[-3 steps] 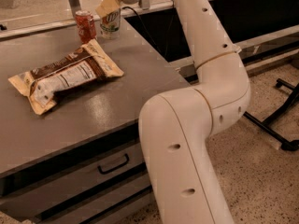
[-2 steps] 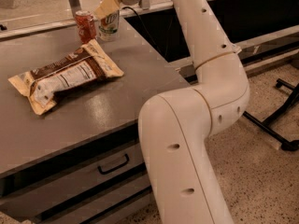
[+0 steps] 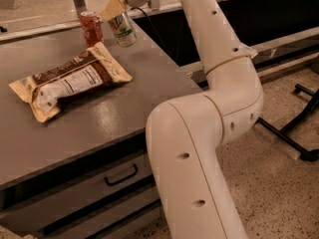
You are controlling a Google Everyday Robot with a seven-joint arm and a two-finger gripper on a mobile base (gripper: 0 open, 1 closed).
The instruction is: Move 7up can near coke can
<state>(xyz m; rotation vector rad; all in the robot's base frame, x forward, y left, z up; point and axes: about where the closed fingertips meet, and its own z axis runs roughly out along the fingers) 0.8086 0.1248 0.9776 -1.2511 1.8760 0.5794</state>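
Observation:
The 7up can (image 3: 122,29), white and silver with green lettering, is at the back of the grey table (image 3: 149,78), tilted a little. My gripper (image 3: 117,12) reaches in from the upper right and is closing on its top, with a tan finger (image 3: 112,7) showing on the left. The red coke can (image 3: 91,28) stands upright just left of the 7up can, with a small gap between them. I cannot tell if the 7up can's base touches the table.
A brown and tan snack bag (image 3: 67,81) lies flat on the table in front of the cans. My white arm (image 3: 209,133) fills the right foreground. A drawer with a black handle (image 3: 121,176) sits under the tabletop. Black stand legs (image 3: 299,133) are on the floor at right.
The 7up can has shifted slightly down and to the right, and the gripper slightly to the left. The coke can and the snack bag have not moved.

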